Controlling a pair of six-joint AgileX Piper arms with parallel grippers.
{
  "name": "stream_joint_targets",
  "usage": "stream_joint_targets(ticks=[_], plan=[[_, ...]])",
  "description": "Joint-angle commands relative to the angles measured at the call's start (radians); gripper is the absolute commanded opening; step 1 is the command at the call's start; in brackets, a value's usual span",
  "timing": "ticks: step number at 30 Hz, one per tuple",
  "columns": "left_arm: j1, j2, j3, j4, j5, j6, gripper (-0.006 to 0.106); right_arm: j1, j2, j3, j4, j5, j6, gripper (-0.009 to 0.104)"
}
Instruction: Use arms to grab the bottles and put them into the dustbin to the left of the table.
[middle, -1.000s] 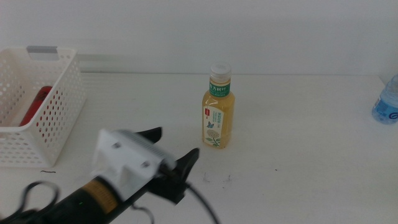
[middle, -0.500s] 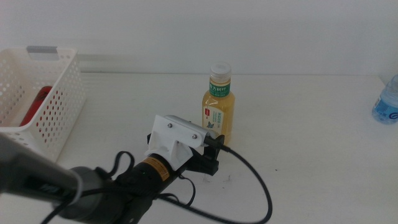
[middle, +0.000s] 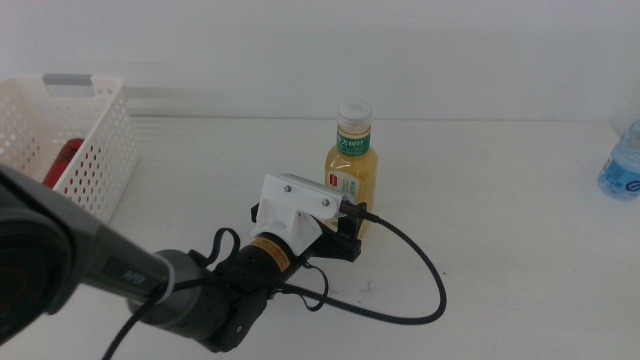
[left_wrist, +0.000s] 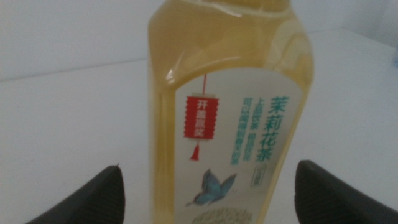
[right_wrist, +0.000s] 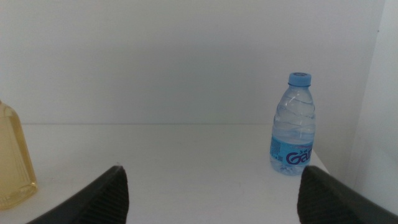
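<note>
The yellow tea bottle (middle: 352, 172) stands upright mid-table. My left gripper (middle: 348, 228) reaches in from the lower left and is open around the bottle's lower body. In the left wrist view the bottle (left_wrist: 230, 112) fills the middle, and the left gripper (left_wrist: 210, 171) has white table showing between each jaw and the bottle. The red cola can (middle: 64, 160) lies inside the white dustbin (middle: 95, 150) at the far left. The clear water bottle (middle: 622, 162) stands at the right edge. My right gripper (right_wrist: 211, 180) is open and empty, facing the water bottle (right_wrist: 293, 124) from a distance.
A black cable (middle: 420, 285) loops in the air to the right of the left arm. The right wrist view shows the tea bottle (right_wrist: 12, 162) at its edge. A white wall runs behind the table.
My left arm has swung right and forward from the front of the table to the tea bottle, and its jaws now stand on either side of the bottle. The bottle has not moved.
</note>
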Motion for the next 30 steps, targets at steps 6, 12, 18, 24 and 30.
stream_joint_targets(ticks=[6, 12, 18, 24, 30], plan=[[0.003, 0.076, -0.094, 0.008, -0.014, -0.017, 0.094, -0.004, -0.005, 0.004, -0.002, -0.009, -0.005, 0.092], [0.01, 0.145, -0.192, 0.001, -0.007, -0.017, 0.094, -0.004, -0.005, 0.004, -0.002, -0.009, -0.005, 0.092], [0.01, 0.206, -0.272, -0.003, 0.022, -0.015, 0.094, -0.004, -0.005, 0.004, -0.002, -0.009, -0.005, 0.092], [0.01, 0.231, -0.307, -0.017, 0.033, 0.001, 0.093, -0.004, -0.005, 0.004, -0.002, -0.009, -0.005, 0.092], [0.011, 0.219, -0.3, -0.033, -0.011, 0.121, 0.061, -0.004, -0.005, 0.004, -0.002, -0.009, -0.005, 0.092]])
